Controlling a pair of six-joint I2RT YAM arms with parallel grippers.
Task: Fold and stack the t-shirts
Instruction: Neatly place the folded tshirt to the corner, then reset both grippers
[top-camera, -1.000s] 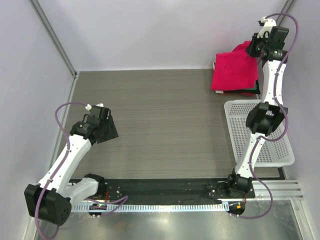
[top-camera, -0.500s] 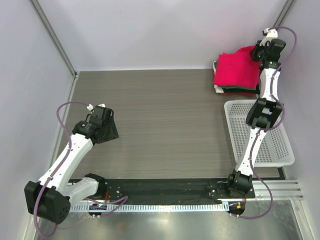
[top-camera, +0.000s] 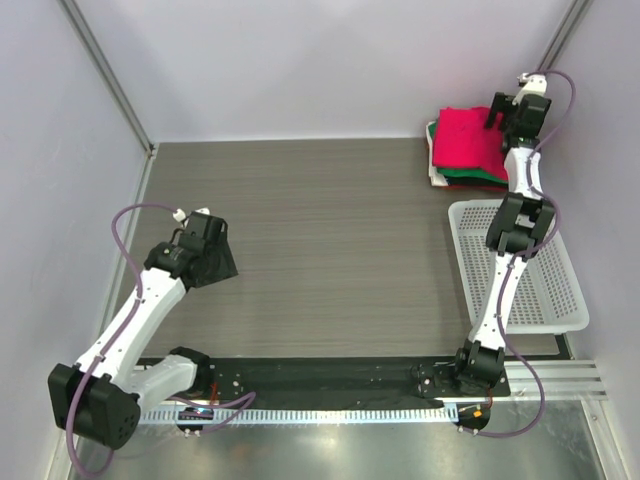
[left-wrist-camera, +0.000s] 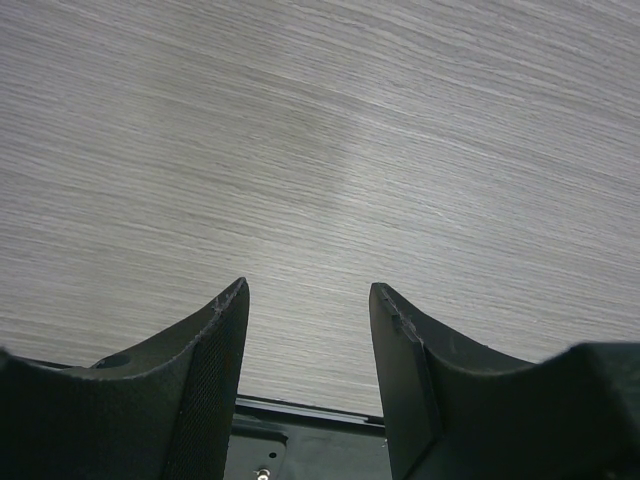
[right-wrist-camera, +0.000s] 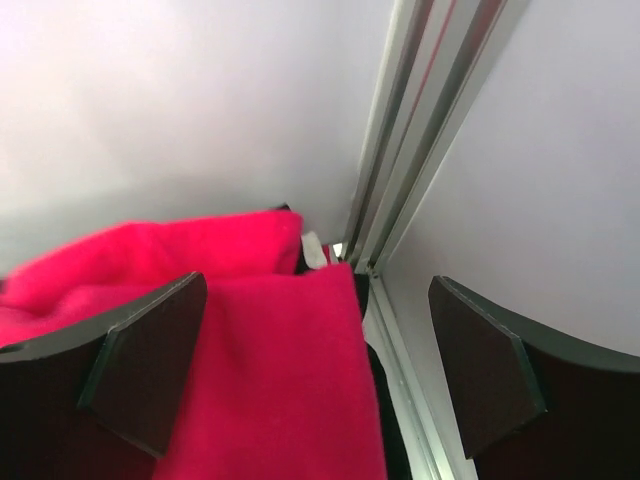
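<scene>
A bright red-pink t-shirt (top-camera: 466, 137) lies folded on top of a stack of folded t-shirts (top-camera: 470, 179) in the far right corner; green, white and red edges show beneath it. My right gripper (top-camera: 503, 112) hangs just over the stack's right back corner, jaws wide open and empty. In the right wrist view the red-pink t-shirt (right-wrist-camera: 270, 370) lies loose below the right gripper (right-wrist-camera: 315, 350), touching neither finger. My left gripper (top-camera: 207, 262) hovers over bare table at the left, partly open; the left wrist view shows the left gripper (left-wrist-camera: 308, 330) with nothing between its fingers.
A white mesh basket (top-camera: 560, 300) sits at the right, in front of the stack, with my right arm reaching over it. A metal frame post (right-wrist-camera: 410, 180) runs down the corner beside the stack. Grey walls close in the back and both sides.
My right gripper carried the red-pink t-shirt down onto the stack, then opened and let it go. The shirt now lies flat. The left arm has not moved.
</scene>
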